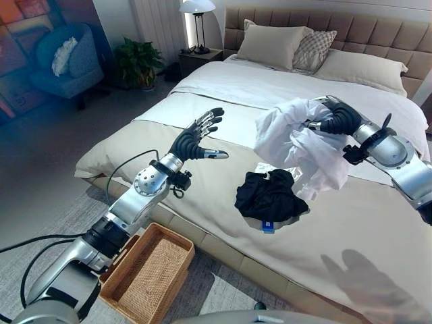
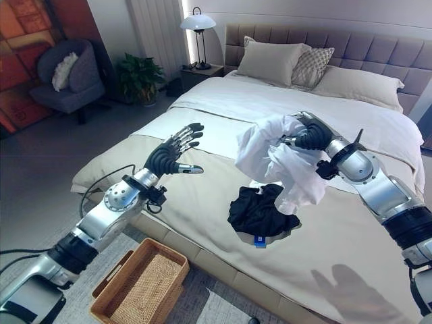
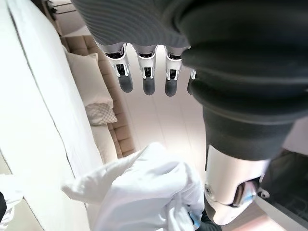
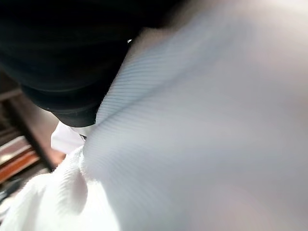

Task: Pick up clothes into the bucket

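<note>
Right robot hand (image 1: 331, 120) clutching white garment (image 1: 297, 145)

Both arms are silver-grey metal with black bands at the joints. The left forearm carries a round silver housing dotted with small screws near the wrist. The left hand (image 1: 192, 143) wears a dark ribbed cover over its back and wrist; its fingers (image 3: 146, 77) are silver with dark rounded tips. The right hand (image 2: 312, 137) wears the same dark ribbed cover.

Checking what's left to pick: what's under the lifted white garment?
A black garment lies on the bed below the white garment held by the right hand; anything beneath the black one is hidden.
</note>
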Available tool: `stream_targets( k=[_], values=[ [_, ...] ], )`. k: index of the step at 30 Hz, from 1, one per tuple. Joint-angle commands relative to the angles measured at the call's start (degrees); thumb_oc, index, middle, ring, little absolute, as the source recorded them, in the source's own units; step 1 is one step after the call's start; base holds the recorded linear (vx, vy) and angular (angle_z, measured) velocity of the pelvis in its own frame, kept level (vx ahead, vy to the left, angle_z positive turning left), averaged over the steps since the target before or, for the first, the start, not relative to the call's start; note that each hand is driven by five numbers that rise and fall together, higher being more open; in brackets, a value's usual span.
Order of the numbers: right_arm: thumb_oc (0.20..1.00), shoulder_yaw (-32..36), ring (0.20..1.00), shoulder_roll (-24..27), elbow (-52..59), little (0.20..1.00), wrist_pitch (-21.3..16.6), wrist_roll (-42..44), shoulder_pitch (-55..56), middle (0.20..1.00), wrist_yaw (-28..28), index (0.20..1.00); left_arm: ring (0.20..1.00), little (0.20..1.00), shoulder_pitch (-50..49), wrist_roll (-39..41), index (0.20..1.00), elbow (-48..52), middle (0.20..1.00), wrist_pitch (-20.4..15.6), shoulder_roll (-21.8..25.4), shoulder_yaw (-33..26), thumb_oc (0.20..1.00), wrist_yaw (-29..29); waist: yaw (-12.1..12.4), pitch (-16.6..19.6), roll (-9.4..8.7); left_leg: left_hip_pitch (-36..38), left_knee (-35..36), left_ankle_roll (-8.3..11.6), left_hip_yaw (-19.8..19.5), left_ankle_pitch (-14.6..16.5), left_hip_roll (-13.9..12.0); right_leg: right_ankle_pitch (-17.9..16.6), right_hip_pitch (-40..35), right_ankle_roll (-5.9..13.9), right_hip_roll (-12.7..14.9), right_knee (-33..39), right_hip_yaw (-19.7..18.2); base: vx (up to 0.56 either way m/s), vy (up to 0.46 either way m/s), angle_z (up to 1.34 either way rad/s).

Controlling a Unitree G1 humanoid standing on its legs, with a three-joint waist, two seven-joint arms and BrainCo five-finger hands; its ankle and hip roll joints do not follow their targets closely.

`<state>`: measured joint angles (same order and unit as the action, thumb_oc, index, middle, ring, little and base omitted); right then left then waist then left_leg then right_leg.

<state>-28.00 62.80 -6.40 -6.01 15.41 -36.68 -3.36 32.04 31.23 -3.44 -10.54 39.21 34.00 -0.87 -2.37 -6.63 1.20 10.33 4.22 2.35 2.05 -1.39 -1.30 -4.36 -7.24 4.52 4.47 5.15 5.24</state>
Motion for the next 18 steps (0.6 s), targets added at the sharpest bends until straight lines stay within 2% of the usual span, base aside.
stream_targets(
  k=[1,10,18],
  values=[
    [0.200,-1.58,0.200,3.07,3.65,0.200,-4.42,5.44,-8.42,0.200,0.76,0.200,1.000,1.000,9.08,0.27,1.000,-1.66,1.000,-2.01,3.31,4.63,1.000,-1.12,0.62,1.68,-3.26,-3.93,-7.89,0.96,-1.35,4.62,1.53,5.19,-1.34,3.36,3.67,-5.68,3.11,0.00,-0.001,0.13],
    [0.200,-5.59,0.200,2.86,10.50,0.200,-4.33,7.55,-11.89,0.200,-1.58,0.200,1.000,1.000,14.21,0.05,1.000,-1.51,1.000,-1.46,2.05,9.02,1.000,-1.25,0.59,1.44,-3.17,-4.18,-8.10,0.99,-2.00,4.44,1.75,5.29,-1.39,3.33,3.80,-6.08,3.56,0.00,0.000,0.03],
    [0.200,-12.16,0.200,3.44,12.86,0.200,-2.98,14.22,-16.13,0.200,-5.23,0.200,1.000,1.000,19.38,-0.53,1.000,-1.77,1.000,-0.64,-0.72,13.11,1.000,-0.81,0.47,1.22,-3.39,-4.81,-8.22,1.18,-2.63,4.03,1.94,5.31,-1.04,3.25,3.96,-6.73,4.32,-0.01,0.004,0.08]
  ],
)
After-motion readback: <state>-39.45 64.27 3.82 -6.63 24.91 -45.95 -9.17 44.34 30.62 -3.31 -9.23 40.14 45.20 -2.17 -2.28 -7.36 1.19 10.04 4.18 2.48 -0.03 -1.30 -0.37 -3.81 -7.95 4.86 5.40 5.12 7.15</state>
